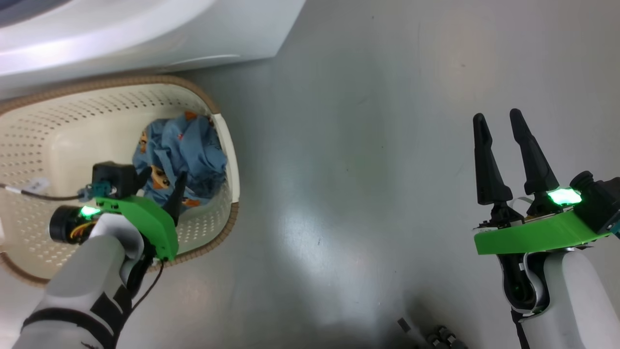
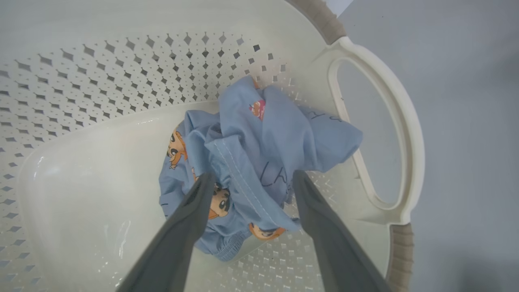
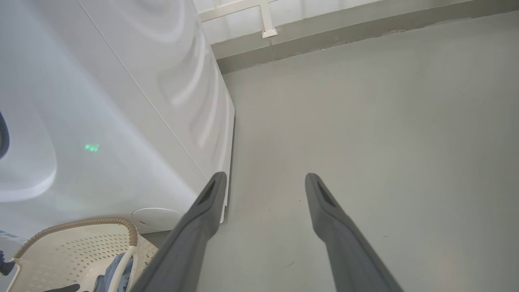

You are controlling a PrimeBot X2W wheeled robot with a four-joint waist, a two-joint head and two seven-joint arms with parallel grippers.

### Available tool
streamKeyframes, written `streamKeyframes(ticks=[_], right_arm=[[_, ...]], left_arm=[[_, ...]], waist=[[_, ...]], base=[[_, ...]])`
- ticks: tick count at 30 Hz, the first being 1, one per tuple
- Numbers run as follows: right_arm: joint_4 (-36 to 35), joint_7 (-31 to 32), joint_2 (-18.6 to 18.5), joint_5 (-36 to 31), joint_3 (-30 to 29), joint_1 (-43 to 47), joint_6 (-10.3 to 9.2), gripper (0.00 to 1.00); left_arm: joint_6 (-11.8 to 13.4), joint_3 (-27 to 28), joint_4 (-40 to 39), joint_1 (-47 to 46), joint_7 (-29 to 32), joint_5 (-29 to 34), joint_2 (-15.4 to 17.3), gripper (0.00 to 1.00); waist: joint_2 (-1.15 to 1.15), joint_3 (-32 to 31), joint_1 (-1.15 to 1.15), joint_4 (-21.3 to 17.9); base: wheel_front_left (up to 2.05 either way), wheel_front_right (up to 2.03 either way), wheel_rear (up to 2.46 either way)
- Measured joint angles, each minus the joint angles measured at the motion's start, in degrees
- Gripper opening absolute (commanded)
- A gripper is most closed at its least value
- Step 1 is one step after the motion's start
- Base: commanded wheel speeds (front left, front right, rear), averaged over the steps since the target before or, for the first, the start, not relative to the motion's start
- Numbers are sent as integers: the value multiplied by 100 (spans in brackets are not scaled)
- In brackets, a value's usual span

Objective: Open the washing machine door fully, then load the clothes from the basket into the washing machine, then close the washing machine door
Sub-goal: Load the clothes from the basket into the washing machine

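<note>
Glossy grey floor point(image 1: 363, 145) meets a pale wall point(image 3: 365, 10).

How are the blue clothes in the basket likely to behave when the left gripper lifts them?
The clothes look crumpled, so probably floppy: they should drape and trail from the left gripper. Thin hemmed fabric suggests they are light. Being a loose bundle in the basket, part may slip free.

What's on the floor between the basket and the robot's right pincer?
Nothing. In the head view, just bare grey floor, shiny with light, lies between the basket and the right pincer.
</note>
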Motion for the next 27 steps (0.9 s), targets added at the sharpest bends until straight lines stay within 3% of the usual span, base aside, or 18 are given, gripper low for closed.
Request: streamKeyframes(ticks=[19, 20, 21, 23, 24, 27], right_arm=[[-212, 0, 98, -44, 22, -148, 0, 100], [-229, 0, 98, -45, 22, -148, 0, 100], [-237, 0, 99, -45, 26, -148, 0, 100], [-242, 0, 100, -52, 30, -148, 0, 100], [-242, 0, 99, -54, 27, -148, 0, 100], [-250, 0, 100, -55, -8, -148, 0, 100]], left_arm=[[0, -1655, 55, -783, 0, -1325, 349, 100], [0, -1725, 67, -805, 0, -1371, 360, 94], [0, -1807, 78, -832, 1, -1404, 375, 49], [0, -1931, 92, -876, 0, -1496, 389, 6], [0, -1990, 97, -894, 0, -1567, 388, 0], [0, -2132, 97, -940, 0, -1745, 388, 0]], waist=[[0, 597, 0, -222], [0, 608, 0, -233], [0, 615, 0, -245], [0, 611, -1, -263], [0, 604, 0, -268], [0, 579, 0, -264]], base=[[0, 0, 0], [0, 0, 0], [0, 0, 0], [0, 0, 0], [0, 0, 0], [0, 0, 0]])
